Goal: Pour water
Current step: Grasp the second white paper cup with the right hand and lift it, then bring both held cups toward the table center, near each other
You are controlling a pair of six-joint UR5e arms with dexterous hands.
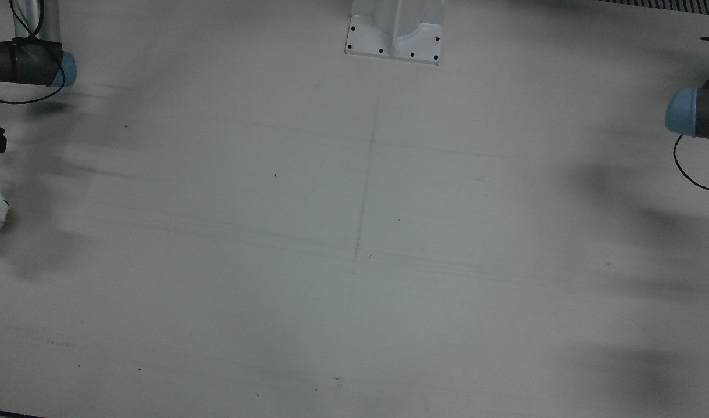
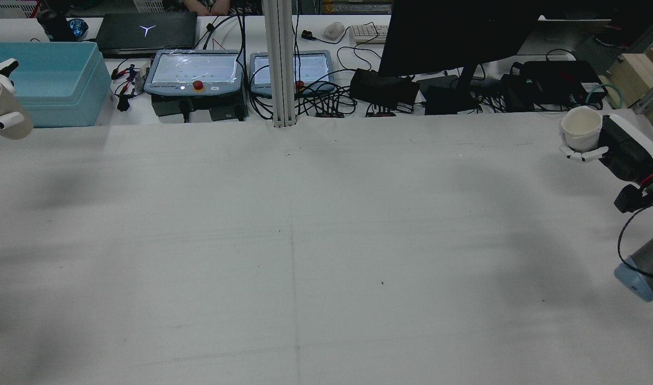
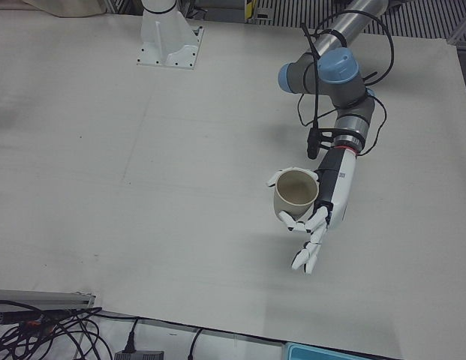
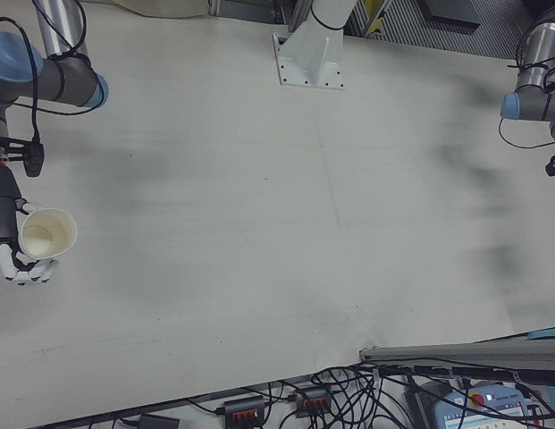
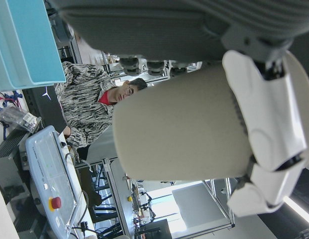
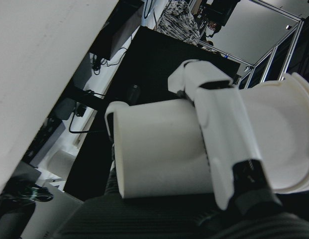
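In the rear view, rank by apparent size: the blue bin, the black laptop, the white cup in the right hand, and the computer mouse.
Largest to smallest as they appear:
1. blue bin
2. black laptop, farther back, so this gap is unsure
3. white cup, held by the right hand
4. computer mouse

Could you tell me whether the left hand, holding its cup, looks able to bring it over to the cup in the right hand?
Probably yes: the table between the left hand and right hand lies bare.
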